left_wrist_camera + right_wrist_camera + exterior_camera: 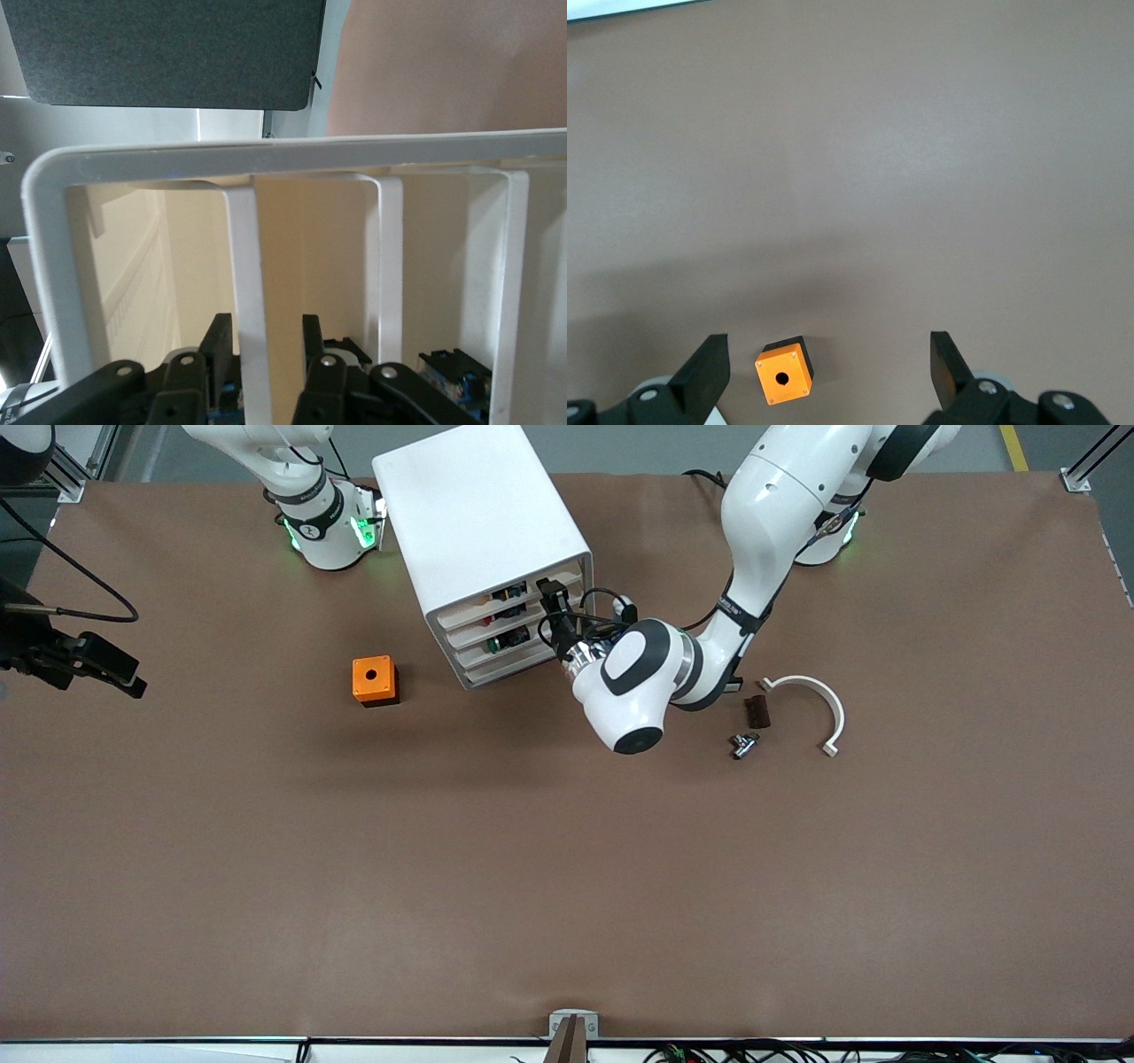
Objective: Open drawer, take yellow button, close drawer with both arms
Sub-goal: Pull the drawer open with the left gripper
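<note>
The white cabinet (478,522) stands near the arms' bases. Its top drawer (496,595) sits in line with the three below. The button (508,592), with its orange-yellow cap, lies inside that drawer. My left gripper (551,607) is at the cabinet's front, at the end toward the left arm. In the left wrist view the left gripper (264,341) is open, its fingers (217,345) either side of the top drawer's thin white front lip (248,283), with a gap on one side. My right gripper (828,372) is open and empty, high over the table, and waits.
An orange square box with a hole (374,680) sits beside the cabinet toward the right arm's end, under the right gripper (784,374). A white curved bracket (811,708), a dark block (756,710) and a metal fitting (742,744) lie toward the left arm's end.
</note>
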